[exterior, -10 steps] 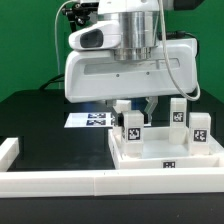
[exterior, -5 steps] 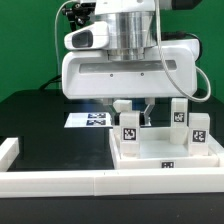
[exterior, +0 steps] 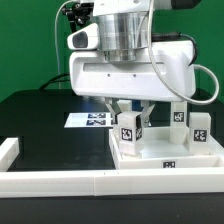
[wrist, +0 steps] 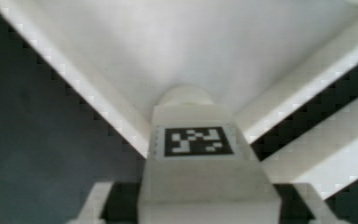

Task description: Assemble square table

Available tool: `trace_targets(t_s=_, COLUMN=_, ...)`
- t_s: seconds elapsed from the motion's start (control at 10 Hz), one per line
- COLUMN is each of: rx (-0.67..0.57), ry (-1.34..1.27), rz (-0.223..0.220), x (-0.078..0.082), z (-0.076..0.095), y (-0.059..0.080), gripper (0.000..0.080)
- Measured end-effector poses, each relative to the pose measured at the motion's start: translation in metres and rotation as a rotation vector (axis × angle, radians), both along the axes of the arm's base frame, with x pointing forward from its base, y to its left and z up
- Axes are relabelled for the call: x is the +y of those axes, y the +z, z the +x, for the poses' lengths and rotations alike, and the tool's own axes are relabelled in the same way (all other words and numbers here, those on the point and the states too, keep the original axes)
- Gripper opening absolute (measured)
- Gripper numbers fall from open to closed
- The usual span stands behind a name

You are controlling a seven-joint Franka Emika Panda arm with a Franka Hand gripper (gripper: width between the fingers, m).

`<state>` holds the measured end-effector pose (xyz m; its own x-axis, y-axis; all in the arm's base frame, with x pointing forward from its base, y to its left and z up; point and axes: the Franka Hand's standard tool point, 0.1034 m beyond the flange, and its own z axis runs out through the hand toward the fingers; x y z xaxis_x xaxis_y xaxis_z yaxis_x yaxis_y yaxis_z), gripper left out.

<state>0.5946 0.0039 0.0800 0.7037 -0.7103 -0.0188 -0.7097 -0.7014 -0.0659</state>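
The arm hangs over the black desk (exterior: 40, 125) with its tool (exterior: 132, 108) lowered onto the near-left leg (exterior: 129, 127) of the square table. The two fingers (exterior: 146, 110) stand on either side of that leg's upper part, and the tool appears clamped on it; the wrist view looks straight down the leg (wrist: 197, 150), its black-and-white tag facing the camera, with the fingers close at both sides near the frame's edge.

The slab (exterior: 165, 152) lies on the desk toward the exterior view's right, rimmed side up, a narrow gap away from the long white rail (exterior: 100, 183) that runs along the front. A small tag shows on the slab's front edge. Three more legs stand upright on the slab: one (exterior: 177, 112) at the back left behind the held leg, one at the back, partly hidden behind the arm's white body, and one (exterior: 200, 127) at the exterior view's right corner. Each of the last two carries a tag on its face. The held leg stands upright at the slab's corner toward the exterior view's left; whether it is seated fully there I cannot tell.

Behind the tool, flat on the desk, lies the marker board (exterior: 92, 120), partly covered by the arm. A short white piece of rail (exterior: 8, 150) turns up at the exterior view's left edge.
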Motion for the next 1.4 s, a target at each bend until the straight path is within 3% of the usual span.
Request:
trace_targets(t_s=0.6, rx=0.021, ry=-0.336, rz=0.014, x=0.0007, z=0.0001, y=-0.0006, gripper=0.029)
trace_targets(t_s=0.7, rx=0.019, ry=-0.294, rz=0.013, x=0.0009, z=0.0, y=-0.0006, gripper=0.0503)
trace_targets(t_s=0.8, rx=0.026, ry=-0.259, rz=0.013, x=0.002, z=-0.0005, y=-0.0002, gripper=0.0503)
trace_targets(t_s=0.9, rx=0.021, ry=-0.178, rz=0.007, x=0.0042, z=0.0003, y=0.0005, gripper=0.0603)
trace_targets(t_s=1.1, rx=0.006, ry=0.037, rz=-0.001, x=0.006, z=0.0011, y=0.0009, gripper=0.0647)
trace_targets(t_s=1.4, rx=-0.006, ry=0.259, rz=-0.008, x=0.0046, z=0.0008, y=0.0006, gripper=0.0649)
